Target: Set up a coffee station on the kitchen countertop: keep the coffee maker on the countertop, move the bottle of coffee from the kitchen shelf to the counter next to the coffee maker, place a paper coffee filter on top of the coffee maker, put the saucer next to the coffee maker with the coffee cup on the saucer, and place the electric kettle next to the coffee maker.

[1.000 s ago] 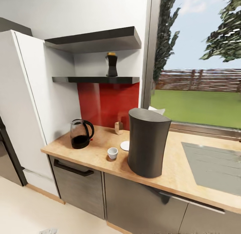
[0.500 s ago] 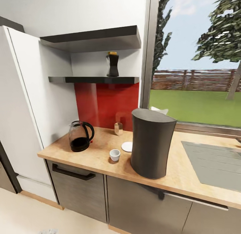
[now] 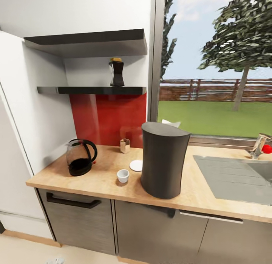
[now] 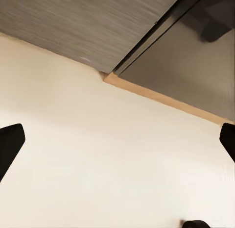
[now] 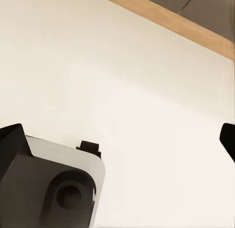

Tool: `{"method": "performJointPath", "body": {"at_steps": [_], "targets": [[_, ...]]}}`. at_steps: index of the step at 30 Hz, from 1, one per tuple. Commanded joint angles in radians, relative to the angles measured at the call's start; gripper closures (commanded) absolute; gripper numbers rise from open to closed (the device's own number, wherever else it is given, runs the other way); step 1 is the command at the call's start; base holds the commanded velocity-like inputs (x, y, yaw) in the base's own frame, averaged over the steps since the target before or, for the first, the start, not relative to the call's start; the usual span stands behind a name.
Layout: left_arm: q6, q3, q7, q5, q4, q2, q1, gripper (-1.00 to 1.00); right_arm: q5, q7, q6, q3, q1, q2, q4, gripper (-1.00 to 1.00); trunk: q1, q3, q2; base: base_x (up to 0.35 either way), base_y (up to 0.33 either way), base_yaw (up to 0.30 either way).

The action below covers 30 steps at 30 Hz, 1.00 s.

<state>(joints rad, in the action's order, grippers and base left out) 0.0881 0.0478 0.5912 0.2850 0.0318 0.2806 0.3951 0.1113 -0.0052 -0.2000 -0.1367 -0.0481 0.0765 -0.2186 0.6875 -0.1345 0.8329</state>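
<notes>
The tall dark-grey coffee maker (image 3: pixel 165 162) stands on the light wood kitchen countertop (image 3: pixel 100 182). Left of it sit the white saucer (image 3: pixel 136 165) and, apart from it, the small white coffee cup (image 3: pixel 122 176). Further left, by the white wall panel, is the glass electric kettle (image 3: pixel 80 157). The bottle of coffee (image 3: pixel 116 72) with its yellow cap stands on the lower dark shelf (image 3: pixel 90 90). A white paper coffee filter (image 3: pixel 170 123) peeks out behind the coffee maker. My left gripper (image 4: pixel 119 142) and right gripper (image 5: pixel 120 139) hang open over the cream floor, both empty.
A small beige box (image 3: pixel 124 145) stands by the red backsplash. The steel sink (image 3: pixel 234 177) and a faucet (image 3: pixel 260 145) lie to the right. Dark cabinet fronts (image 4: pixel 88 27) run under the counter. Part of my grey base (image 5: pixel 49 189) is in the right wrist view.
The head camera has moved, so the whole scene has slid left and the faucet has come into view at the right. No task thing has moved on the counter or shelf.
</notes>
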Motion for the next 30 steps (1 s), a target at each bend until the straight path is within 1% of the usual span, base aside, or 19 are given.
{"method": "performJointPath", "body": {"at_steps": [1, 6, 15, 24, 30], "targets": [[0.003, 0.004, 0.004, -0.001, -0.001, 0.000, 0.001, -1.00, 0.010, 0.000, -0.002, 0.000, -0.001, 0.000, 0.001, -1.00, 0.000, -0.002, 0.001, -0.029, 0.161, -0.277], [0.003, 0.004, 0.004, -0.001, -0.001, 0.000, 0.001, -1.00, 0.010, 0.000, -0.002, 0.000, -0.001, 0.000, 0.001, -1.00, 0.000, -0.002, 0.001, -0.059, 0.232, -0.221], [0.003, 0.004, 0.004, -0.001, -0.001, 0.000, 0.001, -1.00, 0.011, -0.001, -0.002, 0.000, -0.001, 0.000, 0.001, -1.00, 0.000, -0.002, 0.001, -0.085, 0.293, -0.033], [0.003, 0.004, 0.004, -0.001, -0.001, 0.000, 0.001, -1.00, 0.011, -0.001, -0.002, 0.000, -0.001, 0.000, 0.001, -1.00, 0.000, -0.002, 0.001, -0.136, 0.299, -0.008], [0.003, 0.004, 0.004, -0.001, -0.001, 0.000, 0.001, -1.00, 0.010, 0.000, -0.002, 0.000, -0.001, 0.000, 0.002, -1.00, 0.000, -0.002, 0.001, -0.186, 0.274, -0.184]]}}
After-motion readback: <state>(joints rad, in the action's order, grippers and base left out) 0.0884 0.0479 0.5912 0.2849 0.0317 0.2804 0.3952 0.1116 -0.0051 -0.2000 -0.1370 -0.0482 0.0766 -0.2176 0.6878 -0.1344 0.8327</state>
